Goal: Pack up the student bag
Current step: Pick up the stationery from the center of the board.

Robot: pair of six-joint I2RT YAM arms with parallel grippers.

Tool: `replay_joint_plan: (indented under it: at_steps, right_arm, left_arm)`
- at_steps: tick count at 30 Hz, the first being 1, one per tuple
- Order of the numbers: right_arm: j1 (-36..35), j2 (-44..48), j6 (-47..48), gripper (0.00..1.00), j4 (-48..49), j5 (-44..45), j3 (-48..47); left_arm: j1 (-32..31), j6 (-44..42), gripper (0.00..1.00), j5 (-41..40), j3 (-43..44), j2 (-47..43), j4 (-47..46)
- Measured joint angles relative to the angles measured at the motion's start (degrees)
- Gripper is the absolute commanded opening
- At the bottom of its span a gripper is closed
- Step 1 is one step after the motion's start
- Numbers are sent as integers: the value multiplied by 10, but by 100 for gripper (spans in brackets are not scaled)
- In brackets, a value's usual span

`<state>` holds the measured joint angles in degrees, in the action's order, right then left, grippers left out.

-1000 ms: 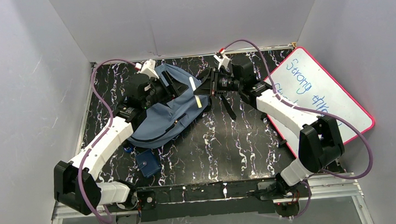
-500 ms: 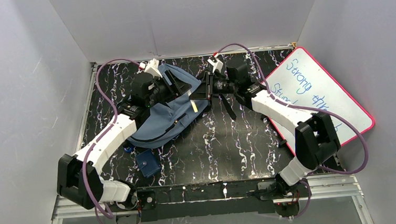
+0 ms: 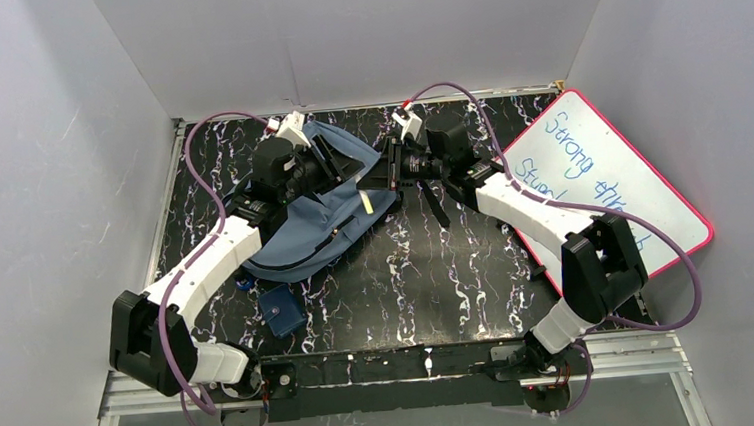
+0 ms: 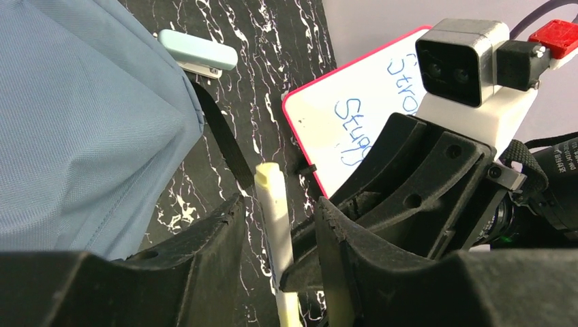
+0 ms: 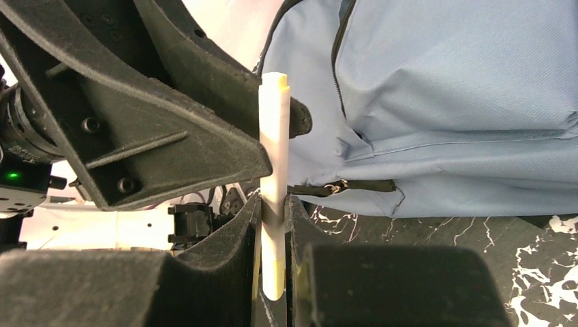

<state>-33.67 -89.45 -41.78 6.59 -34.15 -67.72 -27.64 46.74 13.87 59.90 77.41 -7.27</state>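
Since the student bag [image 3: 304, 228] lay slumped on the bench [image 3: 437, 269] under the left arm [image 3: 206, 265], both sets of fingers gathered at its right-hand end. Just above that end the left fingers [image 4: 204, 238] stood apart. A pale yellow marker [image 5: 275, 136] stood in the space between them, and the left wrist view showed clearance on at least one side of it. Over the bag's right end the right fingers [image 5: 228, 245] were clamped on the marker's lower half, and well to the bag's right lay a red-rimmed whiteboard [image 3: 600, 167]. This read as a handover, and it looked like the risky part. If the right fingers let go before the left ones closed, the marker would likely drop onto the top of the bag rather than into it. The two sets of fingers were also crowded close, so a slightly misjudged approach could knock them together or lever the marker askew in its narrow grip. The bag itself looked soft and creased, slate-blue with black zip lines. A zip pull [image 5: 334, 187] showed in the right wrist view, and a black strap [image 3: 436, 207] trailed off the bag's right side. I could not see an open mouth, so it would probably sag shut unless held.
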Motion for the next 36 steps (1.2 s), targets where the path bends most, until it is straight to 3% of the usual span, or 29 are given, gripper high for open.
replay_joint_plan:
  at_steps: [7,17,19,22,25,30,36]
  right_arm:
    - [-1,0,11,0,7,26,-4]
    - [-1,0,15,0,18,27,-11]
    - [-1,0,16,5,19,28,-11]
    - [-1,0,16,22,20,29,-11]
    - [-1,0,17,35,19,30,-11]
    - [-2,0,32,42,7,47,-13]
    - [-3,-2,65,44,-34,75,-32]
  left_arm:
    - [-4,5,38,6,-1,0,0]
    - [-5,13,11,7,-1,0,-11]
    - [-5,13,9,7,-2,0,-13]
    - [-5,14,1,6,-2,0,-14]
    - [-6,16,0,4,-2,0,-14]
    - [-6,14,0,-20,-3,-5,7]
    - [1,-8,0,-92,-3,-30,89]
